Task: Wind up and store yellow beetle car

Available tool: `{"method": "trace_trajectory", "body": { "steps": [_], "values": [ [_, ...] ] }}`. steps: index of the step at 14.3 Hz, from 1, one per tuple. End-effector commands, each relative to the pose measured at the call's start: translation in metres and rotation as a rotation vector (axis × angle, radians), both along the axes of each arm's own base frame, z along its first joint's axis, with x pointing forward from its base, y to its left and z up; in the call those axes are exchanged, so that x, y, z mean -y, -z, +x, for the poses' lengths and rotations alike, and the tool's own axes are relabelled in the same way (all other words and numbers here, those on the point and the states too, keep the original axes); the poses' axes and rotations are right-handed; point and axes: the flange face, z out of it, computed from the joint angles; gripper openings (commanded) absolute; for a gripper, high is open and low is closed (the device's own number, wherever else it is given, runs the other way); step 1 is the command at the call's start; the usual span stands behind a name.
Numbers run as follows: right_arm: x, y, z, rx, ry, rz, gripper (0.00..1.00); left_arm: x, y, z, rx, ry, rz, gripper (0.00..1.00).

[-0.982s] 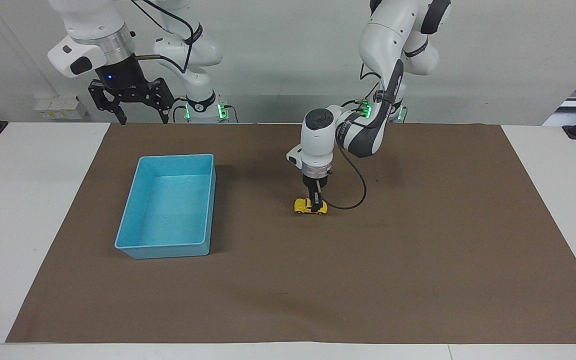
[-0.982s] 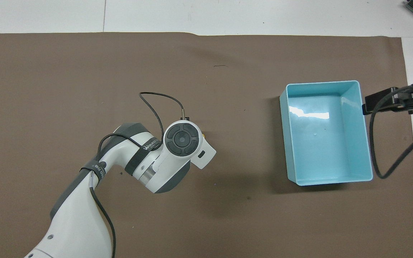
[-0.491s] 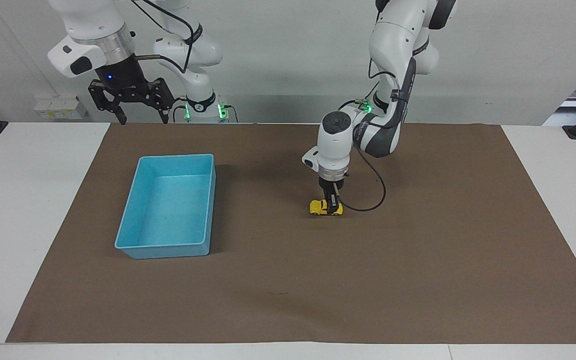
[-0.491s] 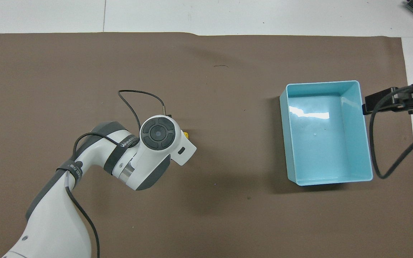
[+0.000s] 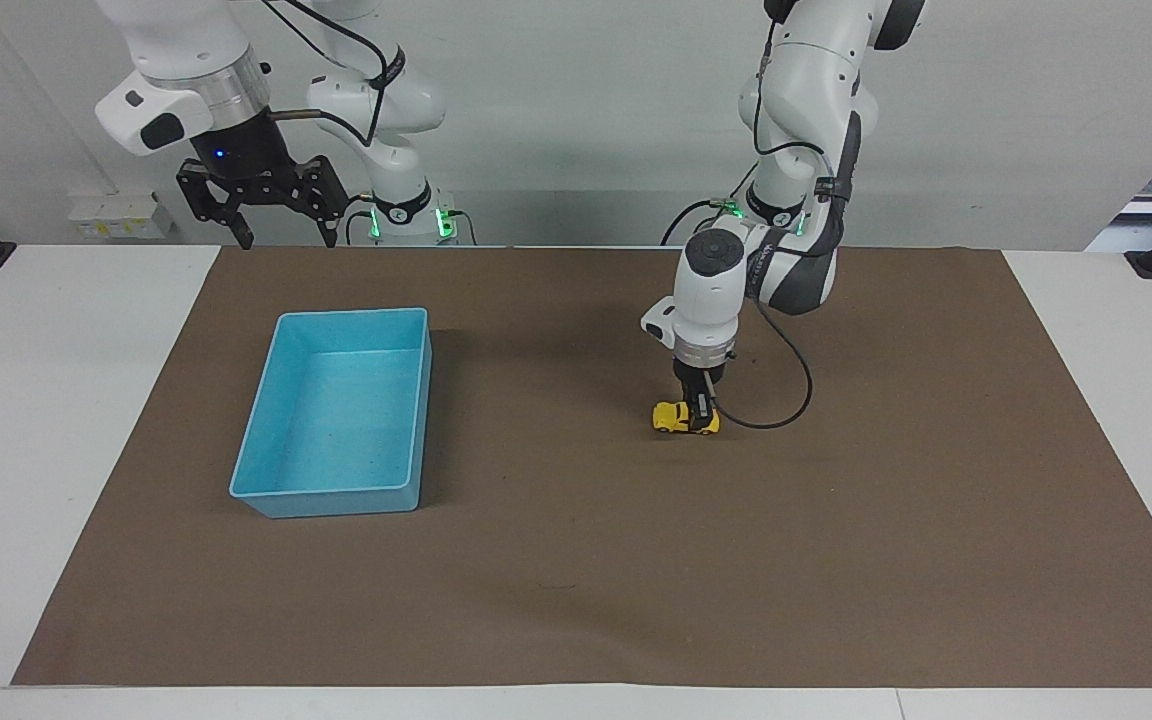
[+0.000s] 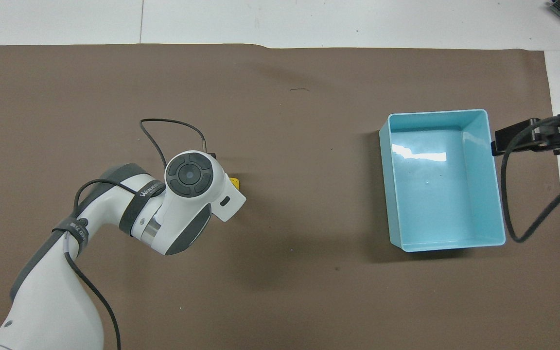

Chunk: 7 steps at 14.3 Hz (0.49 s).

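Dragged along the brown mat [image 5: 836, 560], the yellow beetle car [image 5: 674, 418] now sits closer to the left arm's end of the table than it did 1 second ago, and so lies farther from the light-blue bin [image 5: 266, 495]. Across the 3 facing views it has slid steadily that way with its wheels on the mat, and the left gripper [image 5: 699, 408] has travelled with it, pointing straight down with its fingers closed on the car's rear half. From overhead the wrist hides nearly all of the toy; only a small yellow corner [image 6: 235, 183] shows past the white housing. A thin black cable [image 5: 781, 390] loops from the wrist out over the mat beside the car.

Grey lettering runs along the dark strap on the left arm's forearm [image 6: 148, 191] in the overhead view; it seems to begin "WAN", but the rest cannot be read with confidence. No other writing is legible on the car or the bin.

Nothing has changed at the right arm: it waits as before, its gripper [image 5: 261, 215] hanging in the air above the table edge at the robots' end, the black fingers spread apart and holding nothing. In the overhead view only its dark tip [image 6: 528, 135] and a cable show, beside the bin's rim at the right arm's end.

The bin has not shifted; it stands on the mat toward the right arm's end, well apart from the car, with nothing inside it.
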Motion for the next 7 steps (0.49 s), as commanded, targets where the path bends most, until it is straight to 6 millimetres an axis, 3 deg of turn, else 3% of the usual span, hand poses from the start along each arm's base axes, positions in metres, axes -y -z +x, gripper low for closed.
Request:
{"method": "trace_trajectory", "body": {
  "steps": [1,5,6,7],
  "values": [
    [0.003,-0.004,-0.002,0.009,0.025,0.024,1.0,-0.03,0.01,0.0,-0.015,0.009,0.033,0.0],
    [0.002,-0.004,-0.002,0.009,0.023,0.025,1.0,-0.055,0.013,0.009,-0.032,0.025,0.044,0.0],
    [0.003,-0.004,-0.002,0.009,0.025,0.024,1.0,-0.06,0.007,0.012,-0.028,0.015,0.044,0.12],
    [0.003,-0.004,-0.002,0.009,0.024,0.025,1.0,-0.061,-0.003,0.014,-0.021,0.012,0.045,0.75]
  ]
}}
